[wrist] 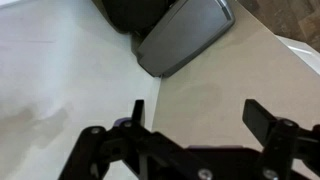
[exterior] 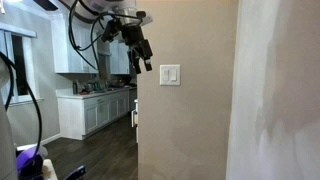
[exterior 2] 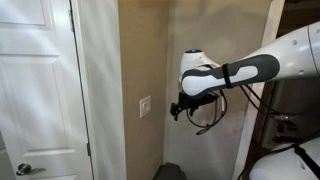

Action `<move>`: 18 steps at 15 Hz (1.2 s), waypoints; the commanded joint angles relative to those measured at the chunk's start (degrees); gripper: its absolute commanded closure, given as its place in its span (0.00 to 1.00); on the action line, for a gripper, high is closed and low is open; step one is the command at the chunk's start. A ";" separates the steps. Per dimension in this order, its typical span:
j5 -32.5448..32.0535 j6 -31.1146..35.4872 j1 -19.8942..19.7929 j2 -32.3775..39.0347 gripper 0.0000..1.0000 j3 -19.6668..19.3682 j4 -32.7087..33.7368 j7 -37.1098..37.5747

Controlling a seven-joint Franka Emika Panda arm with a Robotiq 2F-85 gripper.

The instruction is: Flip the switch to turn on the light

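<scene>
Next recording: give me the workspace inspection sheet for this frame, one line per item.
Surface: plain beige wall.
Job's things: white switch on the wall, nothing touching it.
Clutter: nothing seen near the switch.
Grippers: gripper open in the wrist view, short of the switch, not in contact.
Cables: black cables loop off the arm.
Surroundings: white door beside the wall; kitchen cabinets in the background.

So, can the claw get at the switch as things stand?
Probably yes: the claw hovers close beside the switch, not touching it, and nothing shows between them on the bare wall.
</scene>
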 commanded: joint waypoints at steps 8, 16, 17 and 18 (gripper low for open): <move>-1.53 0.51 0.34 1.88 0.00 0.04 1.38 0.10; -6.05 10.05 1.57 14.85 0.00 0.29 8.88 -2.98; -6.07 11.70 2.03 16.53 0.14 0.01 9.72 -3.95; -5.75 13.94 2.76 18.55 0.26 -0.38 10.64 -5.64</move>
